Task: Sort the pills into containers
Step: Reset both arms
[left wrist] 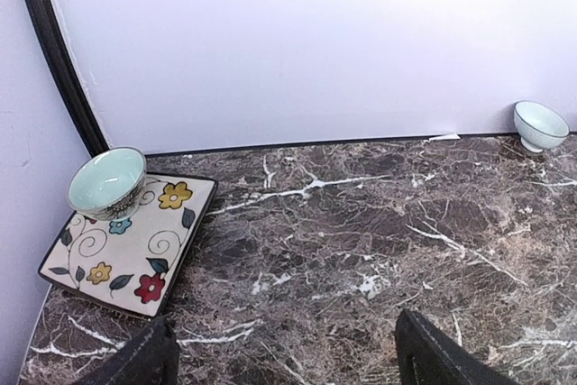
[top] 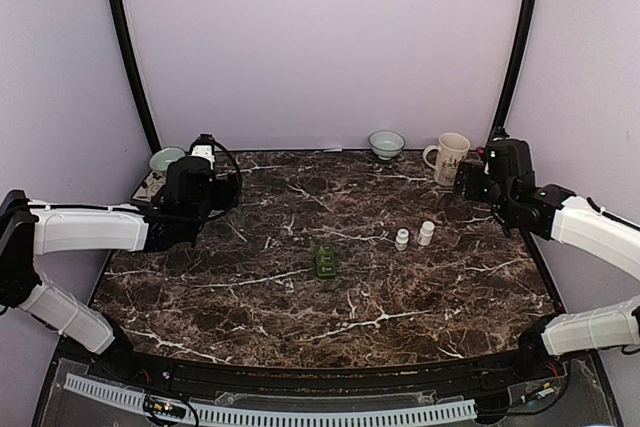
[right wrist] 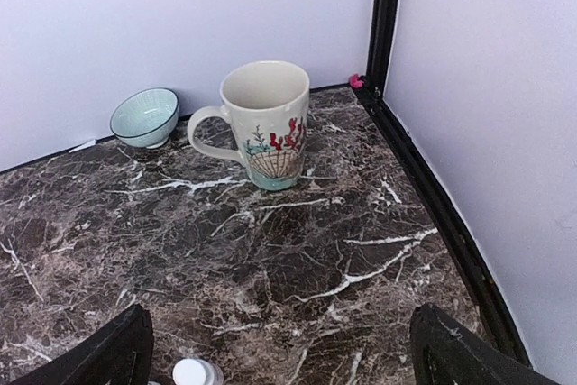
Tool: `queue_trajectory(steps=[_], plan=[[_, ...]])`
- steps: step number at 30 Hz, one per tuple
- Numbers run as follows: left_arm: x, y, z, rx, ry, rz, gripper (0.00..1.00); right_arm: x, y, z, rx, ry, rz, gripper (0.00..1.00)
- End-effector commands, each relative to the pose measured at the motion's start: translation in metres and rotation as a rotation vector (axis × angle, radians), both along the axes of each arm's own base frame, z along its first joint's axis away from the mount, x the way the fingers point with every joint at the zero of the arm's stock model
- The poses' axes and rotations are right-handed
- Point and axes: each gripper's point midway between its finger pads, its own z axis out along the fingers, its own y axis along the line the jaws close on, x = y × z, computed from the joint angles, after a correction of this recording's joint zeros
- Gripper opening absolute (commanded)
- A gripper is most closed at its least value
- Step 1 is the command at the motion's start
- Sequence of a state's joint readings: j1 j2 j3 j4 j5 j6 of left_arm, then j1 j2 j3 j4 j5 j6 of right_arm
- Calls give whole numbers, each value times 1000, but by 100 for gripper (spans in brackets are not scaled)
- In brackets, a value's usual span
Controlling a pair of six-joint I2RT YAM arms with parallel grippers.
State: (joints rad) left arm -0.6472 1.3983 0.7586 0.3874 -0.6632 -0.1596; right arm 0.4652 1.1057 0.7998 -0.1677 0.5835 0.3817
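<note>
The containers are a small dark green box [top: 326,261] with a row of compartments, lying near the middle of the marble table. Two small white bottles [top: 402,239] [top: 427,233] stand to its right; the cap of one [right wrist: 196,373] shows at the bottom of the right wrist view. No pills show in any view. My left gripper [top: 210,192] [left wrist: 288,362] hovers at the back left, open, with only bare marble between its fingers. Near the mug at the back right, my right gripper [top: 475,182] [right wrist: 284,358] is open and holds nothing.
A shell-patterned mug [top: 448,157] [right wrist: 263,123] and a pale green bowl [top: 386,143] [right wrist: 144,116] [left wrist: 541,123] stand by the back wall. A flowered square plate [left wrist: 126,245] at the back left carries another bowl [left wrist: 106,180] [top: 166,159]. Black frame posts line both walls.
</note>
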Motion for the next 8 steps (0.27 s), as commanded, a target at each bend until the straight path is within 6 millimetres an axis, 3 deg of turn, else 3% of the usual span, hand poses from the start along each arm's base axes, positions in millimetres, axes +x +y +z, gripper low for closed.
queue_trajectory(steps=[1, 3, 8], plan=[[0, 3, 13, -48, -49, -11, 86, -7, -25, -5, 20, 10, -163, 100], [0, 3, 10, -50, -43, -11, 86, -11, -34, -6, 9, 28, -230, 100], [4, 0, 7, -54, -40, -19, 85, -13, -37, -3, -3, 17, -226, 100]])
